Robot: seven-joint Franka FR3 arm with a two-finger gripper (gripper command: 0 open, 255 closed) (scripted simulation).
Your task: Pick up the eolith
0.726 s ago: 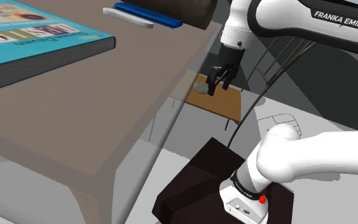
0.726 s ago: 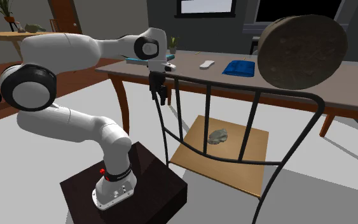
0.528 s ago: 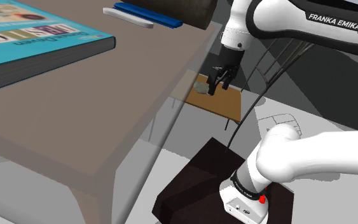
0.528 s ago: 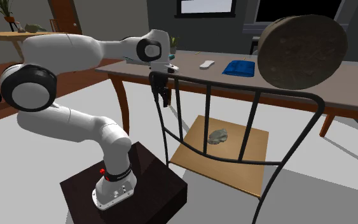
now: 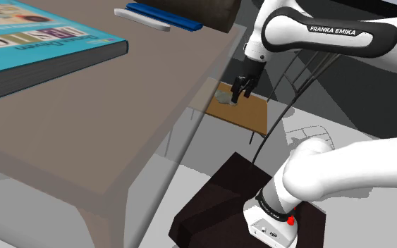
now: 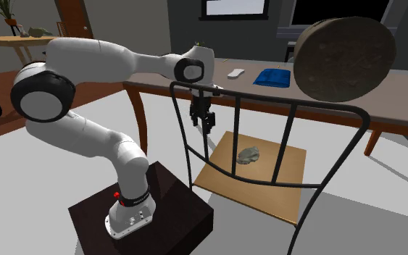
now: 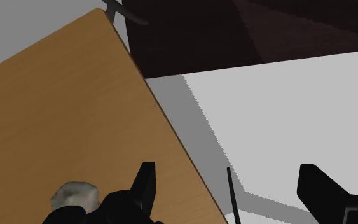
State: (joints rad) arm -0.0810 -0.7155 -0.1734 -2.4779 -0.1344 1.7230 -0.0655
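The gripper (image 7: pixel 231 191) is observed with its two black fingers (image 7: pixel 144 183) standing wide apart, and nothing is clasped between them. It is pointed downward and is suspended above the chair seat (image 6: pixel 271 174), just beside the dark bars of the chair back (image 6: pixel 267 109).

The eolith (image 7: pixel 74 194), a small grey-green stone, is found lying on the wooden seat below the gripper, outside the gap and beyond the outer side of one finger. No contact with either finger is noted. Under the gap itself, the seat's edge and the pale floor are seen.

In the second exterior view the gripper (image 6: pixel 204 127) is recorded higher than the eolith (image 6: pixel 249 154) and apart from it. In the shoulder view the gripper (image 5: pixel 241 94) is seen close beside the eolith (image 5: pixel 223 95).

The dark stand (image 6: pixel 151 214) is placed lower than the gripper, beside the chair.
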